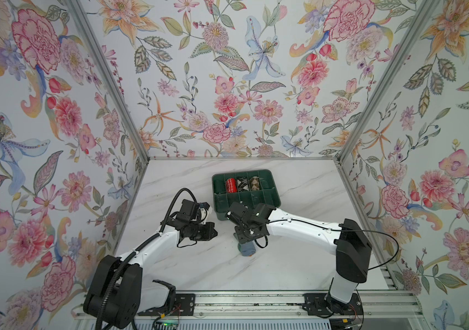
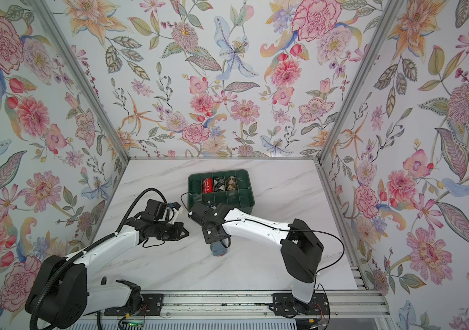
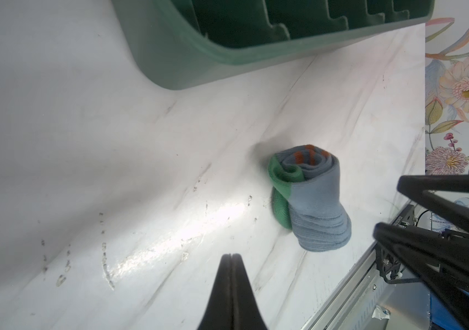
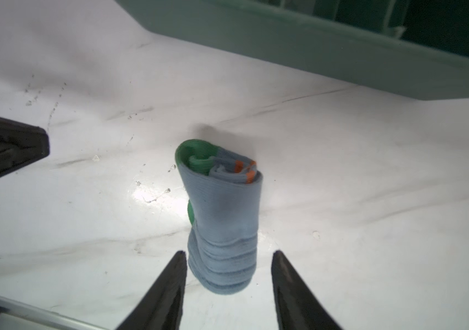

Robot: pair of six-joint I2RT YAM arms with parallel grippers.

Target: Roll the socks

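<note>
Right wrist: rolled socks [image 4: 221, 217] on table [image 4: 356, 200]

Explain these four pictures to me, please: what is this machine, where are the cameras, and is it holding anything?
It is a robot with two white arms. Two pictures look down from overhead, nearly the same view; the other two come from a small camera on each arm's wrist, looking along its pincer. On the marble table lie the socks, rolled up, grey-blue with green and orange. Behind them stands a green tray with dividers, holding three other sock bundles. The left pincer is shut and empty. The right pincer is open, its fingers on either side of one end of the roll, not clamped on it. So nothing is held.
</note>
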